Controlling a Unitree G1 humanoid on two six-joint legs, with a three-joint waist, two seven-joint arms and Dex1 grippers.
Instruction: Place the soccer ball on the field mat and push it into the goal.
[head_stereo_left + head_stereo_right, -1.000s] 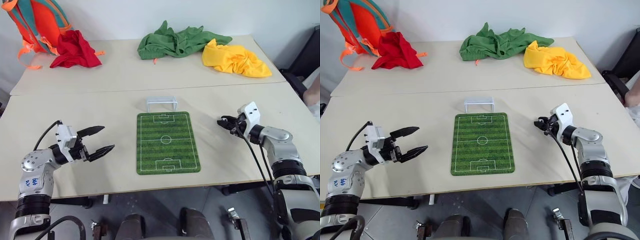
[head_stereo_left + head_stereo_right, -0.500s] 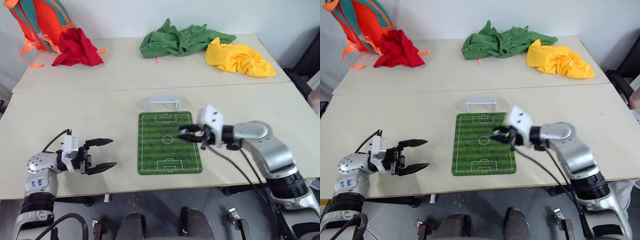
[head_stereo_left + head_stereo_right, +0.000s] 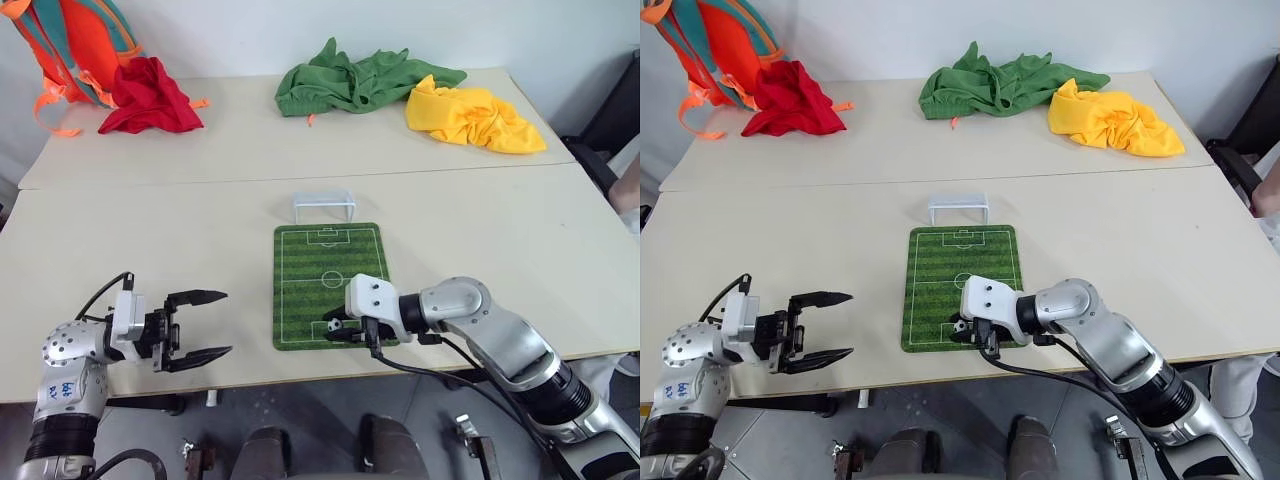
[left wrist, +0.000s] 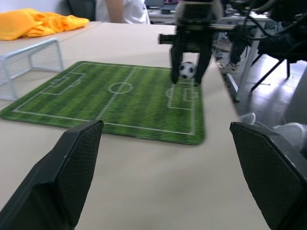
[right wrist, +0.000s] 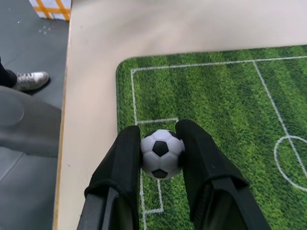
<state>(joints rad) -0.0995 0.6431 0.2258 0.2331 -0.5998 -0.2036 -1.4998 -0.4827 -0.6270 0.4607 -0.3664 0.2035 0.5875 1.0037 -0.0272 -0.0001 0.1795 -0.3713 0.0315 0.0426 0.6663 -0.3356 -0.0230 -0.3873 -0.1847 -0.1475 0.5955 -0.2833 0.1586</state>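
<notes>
Pinching tiny white-and-black soccer ball (image 5: 162,153) between right gripper (image 5: 160,143) fingers, over near penalty box of flat green striped field mat (image 3: 325,265), small white plastic goal (image 3: 323,207) at far end, left gripper (image 3: 205,325) spread wide, empty, beside mat.

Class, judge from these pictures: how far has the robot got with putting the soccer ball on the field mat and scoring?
Done: the right gripper holds the soccer ball over the near end of the field mat. In hand: setting it down; it is not released. Left: pushing it into the goal at the far end. The left gripper waits open.
</notes>
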